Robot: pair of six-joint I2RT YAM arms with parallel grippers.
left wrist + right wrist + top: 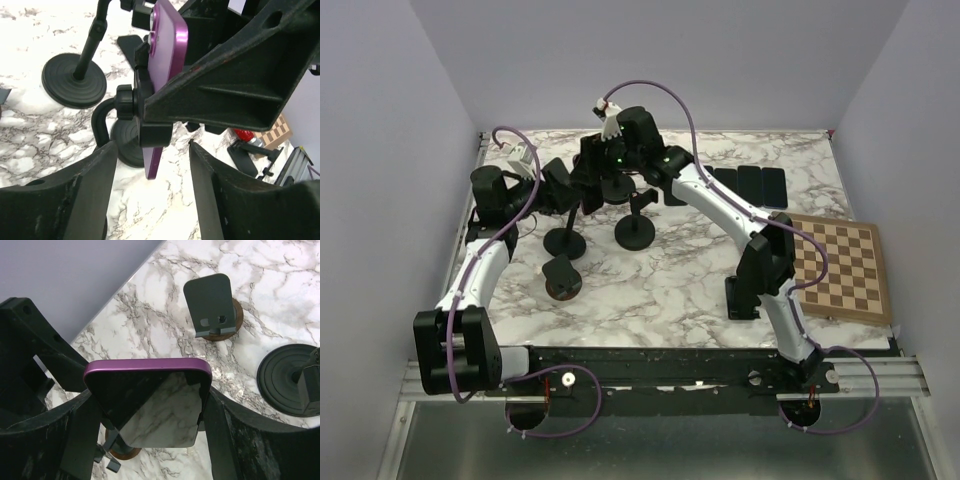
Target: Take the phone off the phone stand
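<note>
We found the phone (150, 390) pinched across its width by the right gripper (151, 410); the left gripper (147, 150) stood open nearby

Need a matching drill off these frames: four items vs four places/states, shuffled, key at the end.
1. purple-edged phone
2. brown-and-cream wooden chessboard
3. small grey stand plate on a round brown base
4. left claw

a. open, gripping nothing
b. right side of the white marble tabletop
c. between the right claw fingers
d. upright, nothing propped on it

Pairs: 1-c, 2-b, 3-d, 4-a
</note>
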